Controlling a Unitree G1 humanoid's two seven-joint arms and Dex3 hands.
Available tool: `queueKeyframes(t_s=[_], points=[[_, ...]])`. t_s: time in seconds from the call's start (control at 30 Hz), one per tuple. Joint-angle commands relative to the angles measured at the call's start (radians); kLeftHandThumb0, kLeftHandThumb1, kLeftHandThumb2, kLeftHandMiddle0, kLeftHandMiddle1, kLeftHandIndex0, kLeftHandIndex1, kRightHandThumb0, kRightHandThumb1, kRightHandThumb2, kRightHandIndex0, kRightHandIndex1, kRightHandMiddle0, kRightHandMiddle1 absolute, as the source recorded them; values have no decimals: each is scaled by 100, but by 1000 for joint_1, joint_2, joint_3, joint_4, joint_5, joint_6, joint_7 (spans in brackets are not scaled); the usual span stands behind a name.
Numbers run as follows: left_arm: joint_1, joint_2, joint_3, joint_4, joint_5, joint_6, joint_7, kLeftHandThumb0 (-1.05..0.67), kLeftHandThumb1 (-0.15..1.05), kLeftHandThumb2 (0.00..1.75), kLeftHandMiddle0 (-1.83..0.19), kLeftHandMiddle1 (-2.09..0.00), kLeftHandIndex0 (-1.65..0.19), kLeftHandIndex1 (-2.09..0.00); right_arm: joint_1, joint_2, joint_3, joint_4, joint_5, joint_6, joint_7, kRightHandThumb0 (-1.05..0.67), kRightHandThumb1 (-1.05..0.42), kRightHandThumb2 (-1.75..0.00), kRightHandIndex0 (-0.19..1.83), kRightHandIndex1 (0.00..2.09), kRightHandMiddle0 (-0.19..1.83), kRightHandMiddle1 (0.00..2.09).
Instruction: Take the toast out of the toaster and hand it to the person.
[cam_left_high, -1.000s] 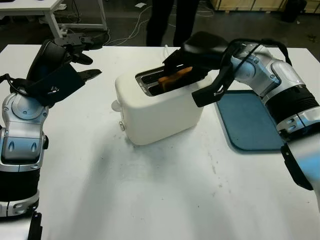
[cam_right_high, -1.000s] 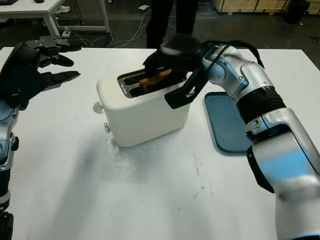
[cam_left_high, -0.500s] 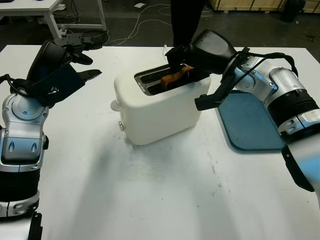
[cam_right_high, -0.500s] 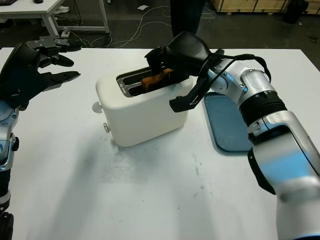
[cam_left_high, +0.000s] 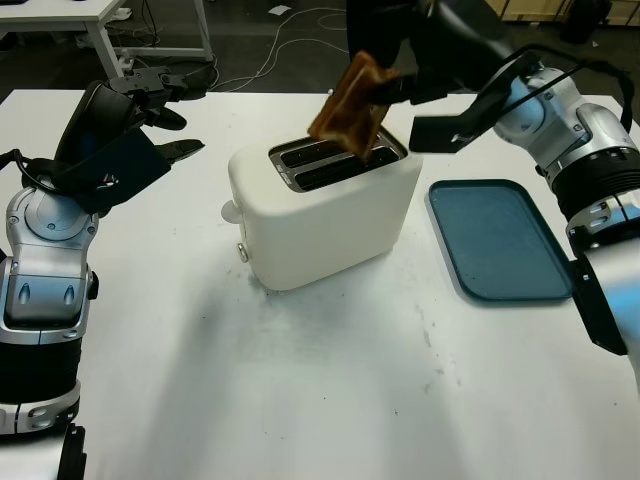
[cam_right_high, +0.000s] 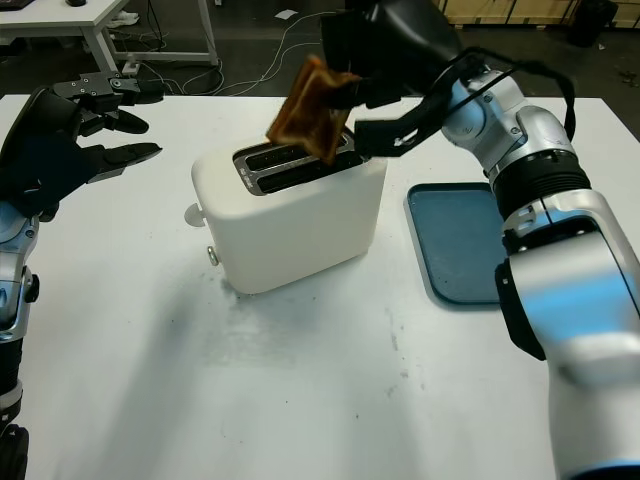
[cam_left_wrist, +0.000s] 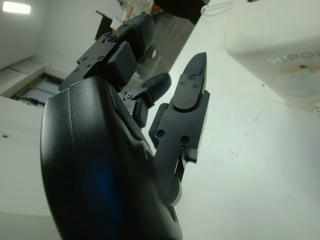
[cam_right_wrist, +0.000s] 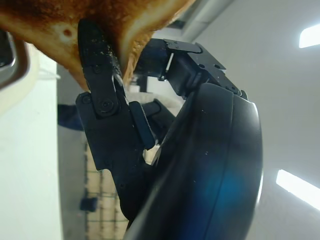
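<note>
The toast (cam_left_high: 352, 102) hangs in the air just above the toaster (cam_left_high: 325, 212), tilted on a slant, with its lower corner close over the rear slot. It is browned, darker along the crust. The right hand (cam_left_high: 415, 62) has its black fingers (cam_right_wrist: 100, 80) clamped on the slice's upper edge; in the right wrist view one finger presses flat against the crust while the bread bulges past it on both sides.

The toaster is a cream, rounded box standing near the middle of the white table (cam_left_high: 320, 400), turned at an angle, with a small knob and a lever on its near end. Both of its long slots (cam_left_high: 325, 165) look dark and hold no bread that can be made out.

To the right of the toaster, apart from it, a flat blue tray (cam_left_high: 497, 240) lies on the table with nothing on it.

The left hand (cam_left_high: 150, 100) is held open above the table's left side, well apart from the toaster, holding nothing.

Beyond the far edge of the table, a person's dark legs (cam_left_high: 375, 25) stand on the floor behind the raised right hand.
</note>
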Motion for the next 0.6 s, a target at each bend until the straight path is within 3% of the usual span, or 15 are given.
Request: queueKeyframes(t_s=[0.0, 0.3, 0.57], points=[[2, -1, 2, 7, -3, -14, 4, -12, 91, 0, -35, -97, -57, -30, -29, 5, -23, -1, 37, -5, 27, -41, -92, -37, 91, 175, 66, 175], [-2, -2, 1, 5, -7, -5, 0, -11, 91, 0, -33, -97, -56, -31, -35, 17, -108, 14, 162, 17, 156, -39, -92, -39, 97, 175, 66, 173], [-4, -3, 0, 10, -9, -9, -1, -14, 91, 0, -33, -98, -56, -32, -24, 39, -203, 24, 288, 89, 242, -36, -92, -31, 105, 175, 81, 175]])
